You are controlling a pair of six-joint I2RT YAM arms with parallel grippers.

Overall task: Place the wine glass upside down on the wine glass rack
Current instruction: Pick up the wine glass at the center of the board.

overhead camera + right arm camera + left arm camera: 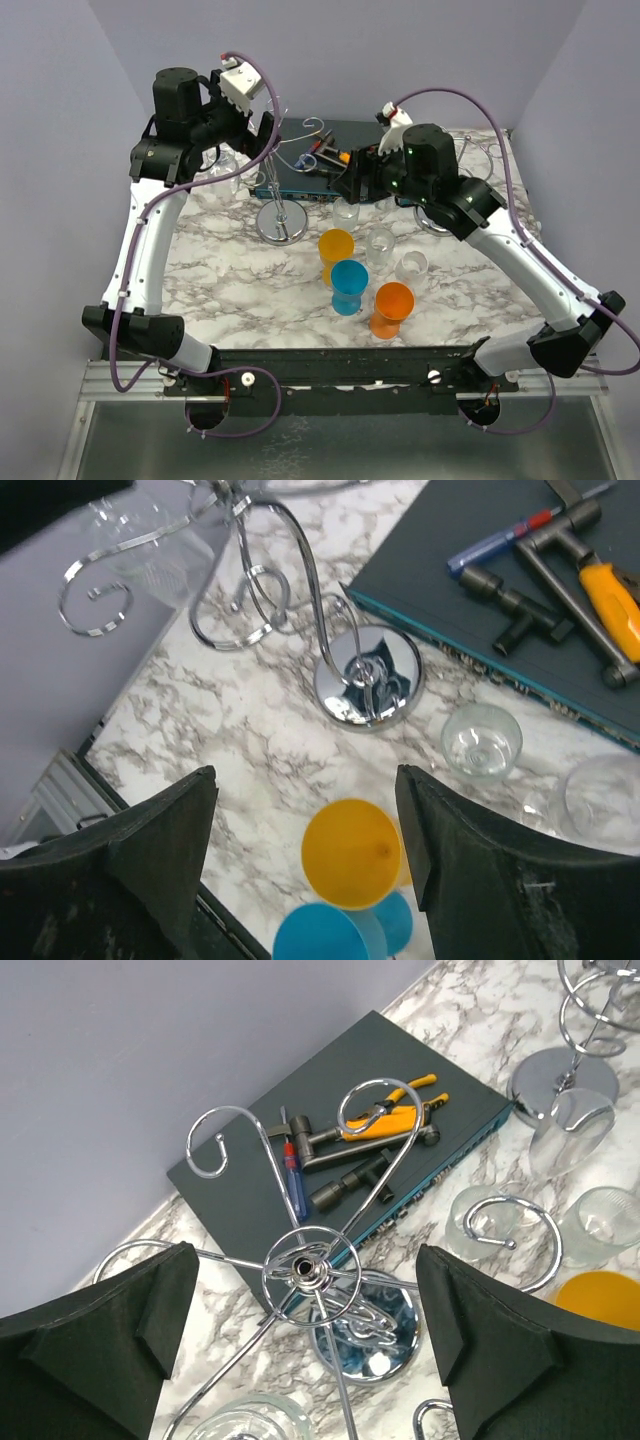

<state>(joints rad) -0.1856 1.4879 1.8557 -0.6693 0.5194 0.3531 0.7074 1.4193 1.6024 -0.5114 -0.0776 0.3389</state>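
Left gripper point(305, 1260): fingers point(120, 1330) spread wide, nothing between the pads. They straddled the hub of the chrome scroll-armed wine glass rack point(303, 1273) from above without touching it.

Right gripper point(305, 780): fingers point(470, 860) also parted and empty, hanging over the grey-veined marble table point(250, 740), with the rack's mirrored round foot beyond the tips.

Task object: the clear stemmed wine glass point(150, 555) sat on one curled rack arm on the rack's left side, off the table. It appeared to hang with its long axis roughly vertical. Glare on the glass prevented confirming that the foot was fully seated in the curl.

Key relation: in the left wrist view the glass lay low at the bottom edge, under the hub and between the two fingers, so the left arm was much the nearer. From the right fingers it lay up and to the left, well apart.

Judgement: hanging looked done. Any next move for the left arm would be a straight lift clear of the scroll arms, since snagging one could shake the glass off.

Surroundings: an orange plastic goblet point(350, 852) and a blue plastic goblet point(325, 935) stood just beside each other, with a small clear tumbler-shaped glass point(482, 740) near the dark teal flat box point(430, 540) holding yellow-handled pliers point(385, 1120).
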